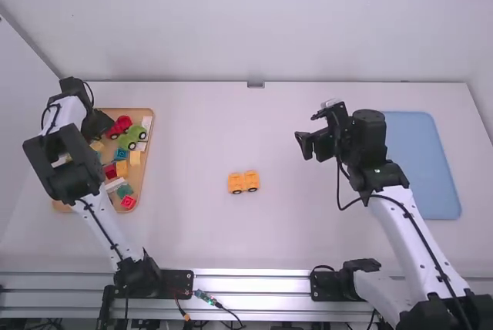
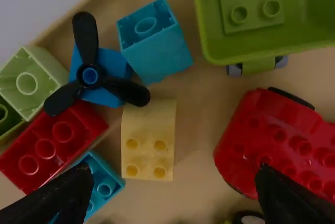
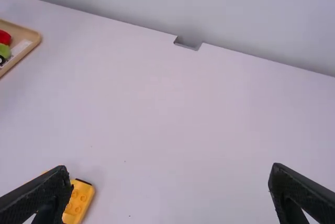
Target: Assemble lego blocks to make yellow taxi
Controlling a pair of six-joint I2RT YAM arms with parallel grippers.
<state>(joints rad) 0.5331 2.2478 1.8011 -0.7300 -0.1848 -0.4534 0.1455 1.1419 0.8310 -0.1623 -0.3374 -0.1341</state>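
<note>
A yellow-orange car base [image 1: 243, 182] lies on the middle of the table; part of it also appears as a studded yellow piece [image 3: 78, 202] beside a finger in the right wrist view. My left gripper [image 1: 98, 123] is over the wooden tray at the left. In its wrist view the left gripper [image 2: 172, 195] stands open above a pale yellow block [image 2: 148, 140] with a rounded end, nothing between its fingers. My right gripper [image 1: 305, 145] hangs over the table right of the car base; the right gripper [image 3: 170, 190] is open in its own view.
The wooden tray [image 1: 146, 159] holds several loose pieces: a red car body [image 2: 282, 140], a green car base [image 2: 246, 20], a blue propeller block [image 2: 90, 75], a teal block [image 2: 156, 43] and a red brick [image 2: 49, 148]. A blue mat [image 1: 424, 164] lies at the right.
</note>
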